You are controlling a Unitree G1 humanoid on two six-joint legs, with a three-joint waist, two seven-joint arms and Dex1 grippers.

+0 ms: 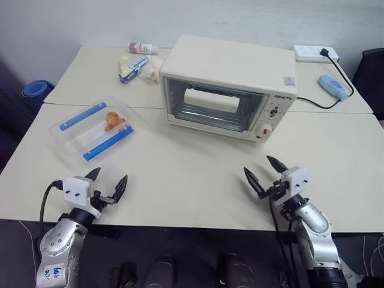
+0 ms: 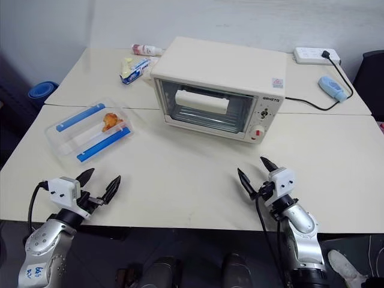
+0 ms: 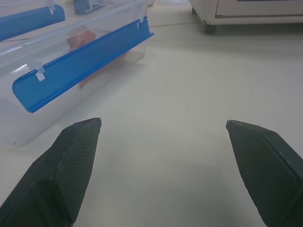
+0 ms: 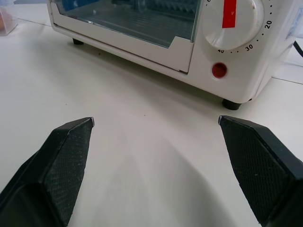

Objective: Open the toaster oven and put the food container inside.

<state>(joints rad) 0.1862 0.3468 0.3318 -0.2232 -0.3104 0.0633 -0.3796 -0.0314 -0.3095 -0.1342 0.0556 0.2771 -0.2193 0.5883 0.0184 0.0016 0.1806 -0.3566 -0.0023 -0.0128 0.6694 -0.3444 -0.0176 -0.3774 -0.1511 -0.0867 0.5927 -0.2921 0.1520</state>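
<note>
1. Hovering low in frame, both spread wide, empty: left gripper (image 1: pixel 109 185), right gripper (image 1: pixel 264 170).
2. Sitting upper centre, door shut: oven (image 1: pixel 228 87).
3. Lying left of centre, untouched: container (image 1: pixel 97 129).
4. Starting door-opening step; needing right gripper reaching up to door's top edge, likely.

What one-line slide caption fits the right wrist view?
Open right gripper hovers over the table, facing the closed toaster oven and its red-marked timer knob.

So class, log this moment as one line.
oven door shut | container on table, left of oven | left gripper open | right gripper open
</note>
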